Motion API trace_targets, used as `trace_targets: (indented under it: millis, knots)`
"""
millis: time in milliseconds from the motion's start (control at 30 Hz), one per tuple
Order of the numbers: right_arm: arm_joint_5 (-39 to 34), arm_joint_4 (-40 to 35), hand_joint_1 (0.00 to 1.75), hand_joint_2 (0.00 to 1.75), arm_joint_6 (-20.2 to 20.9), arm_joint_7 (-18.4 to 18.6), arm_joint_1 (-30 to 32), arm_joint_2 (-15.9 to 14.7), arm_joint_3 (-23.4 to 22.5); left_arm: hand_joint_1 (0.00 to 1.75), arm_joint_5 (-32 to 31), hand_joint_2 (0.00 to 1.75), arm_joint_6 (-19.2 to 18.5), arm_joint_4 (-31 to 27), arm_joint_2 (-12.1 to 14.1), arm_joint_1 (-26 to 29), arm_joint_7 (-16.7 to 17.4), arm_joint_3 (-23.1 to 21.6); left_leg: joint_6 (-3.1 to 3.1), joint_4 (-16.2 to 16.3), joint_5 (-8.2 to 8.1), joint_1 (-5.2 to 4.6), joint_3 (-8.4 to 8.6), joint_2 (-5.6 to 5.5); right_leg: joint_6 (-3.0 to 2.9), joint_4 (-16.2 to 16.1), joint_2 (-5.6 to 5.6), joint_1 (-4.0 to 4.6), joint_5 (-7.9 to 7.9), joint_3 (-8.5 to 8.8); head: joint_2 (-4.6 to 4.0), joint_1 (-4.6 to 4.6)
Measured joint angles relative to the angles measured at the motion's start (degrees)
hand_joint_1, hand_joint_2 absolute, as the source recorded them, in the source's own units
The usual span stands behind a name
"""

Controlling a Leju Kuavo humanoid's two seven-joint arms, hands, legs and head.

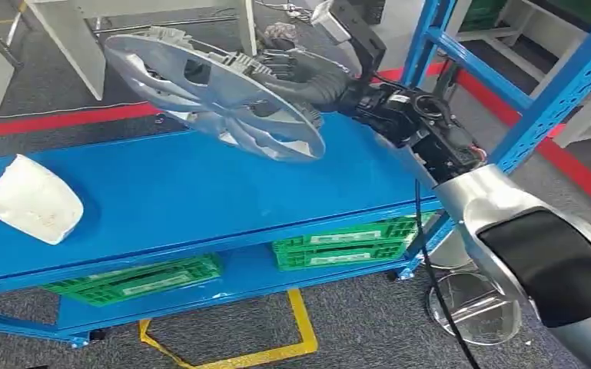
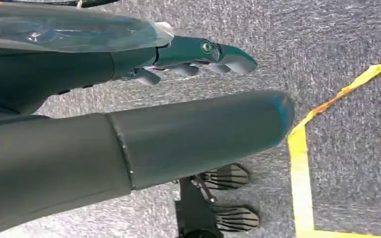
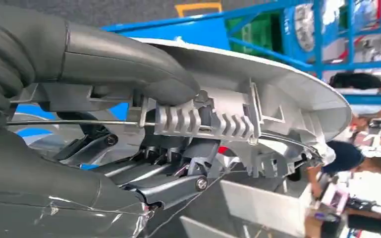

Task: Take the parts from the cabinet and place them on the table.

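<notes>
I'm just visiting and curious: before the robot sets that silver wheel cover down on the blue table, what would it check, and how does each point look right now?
1. Grip on the wheel cover: the right hand holds it by the rim, thumb on one face, fingers on the ribbed back. Ok.
2. Cover over the blue table: it hangs tilted above the far edge. Ok.
3. Landing spot: bare blue surface lies below and in front of the cover. Ok.
4. White part: it lies far to the side, apart from the cover. Ok.
5. Left hand: it hangs over the carpet, holding nothing. Ok.
6. How firm the grip is: cannot tell.
</notes>
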Motion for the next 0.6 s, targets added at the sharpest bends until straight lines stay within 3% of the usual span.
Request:
trace_targets:
  millis: [267, 300, 600]
  knots:
    - [-4.1, -4.0, 1.75, 1.75, -0.4, 0.1, 1.9, 0.6, 0.9, 0.00, 0.3, 0.00, 0.4, 0.0, -0.3, 0.1, -0.2, 0.6, 0.00, 0.0, 0.00, 0.00, -0.01, -0.01, 0.00, 0.0, -0.03, 0.00, 0.00, -0.02, 0.00, -0.02]
    - [-4.4, -4.5, 1.75, 1.75, -0.4, 0.2, 2.1, 0.6, 0.9, 0.00, 0.3, 1.75, 0.4, 0.0, -0.3, 0.0, -0.3, 0.6, 0.00, 0.0, 0.00, 0.00, -0.01, 0.00, 0.00, 0.0, -0.02, 0.00, 0.00, -0.01, 0.00, -0.02]
    - [-6.5, -8.3, 1.75, 1.75, -0.7, 0.4, 5.0, 1.2, 1.4, 0.00, 1.2, 1.75, -0.1, 0.0, -0.7, -0.2, -1.3, 0.9, 0.00, 0.0, 0.00, 0.00, -0.01, 0.00, 0.00, 0.0, -0.01, 0.00, 0.00, -0.01, 0.00, -0.02]
